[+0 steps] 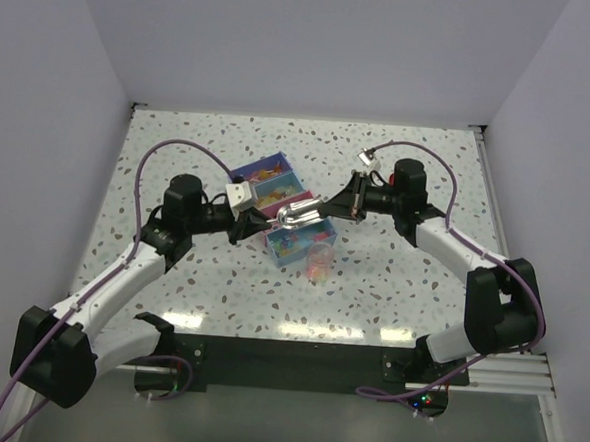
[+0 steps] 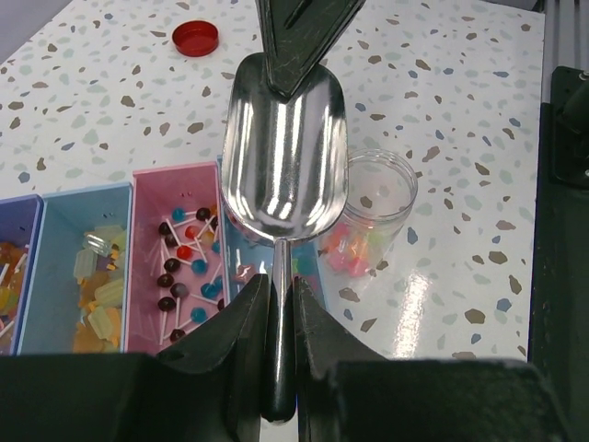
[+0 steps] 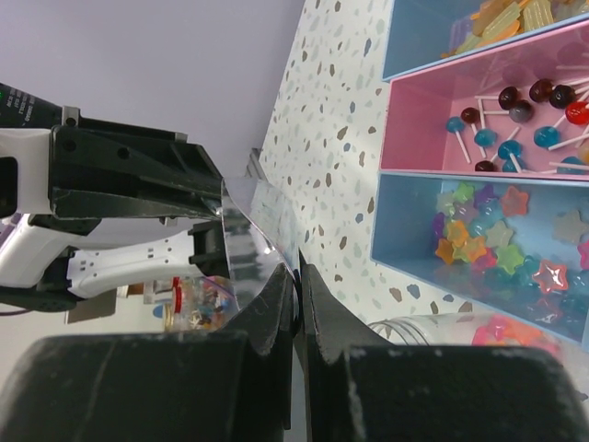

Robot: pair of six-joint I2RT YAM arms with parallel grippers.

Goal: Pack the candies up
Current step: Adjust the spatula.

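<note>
- The left gripper (image 2: 279,293) is clamped on the handle of the metal scoop (image 2: 285,157).
- The right gripper (image 3: 296,276) is pinched tight on the scoop's front rim.
- The star-shaped candies (image 3: 479,241) lie in the light blue bin (image 3: 405,207).
- Lollipops (image 3: 515,106) lie in the pink bin (image 3: 423,101) beside it.
- More candies sit in the clear jar (image 2: 377,198), just beside the bins.

1 camera looks down from high at the near edge over the whole counter (image 1: 179,144). 2 wrist cameras sit close, facing each other, both catching the scoop (image 2: 285,157) and pink tray (image 2: 147,198).
</note>
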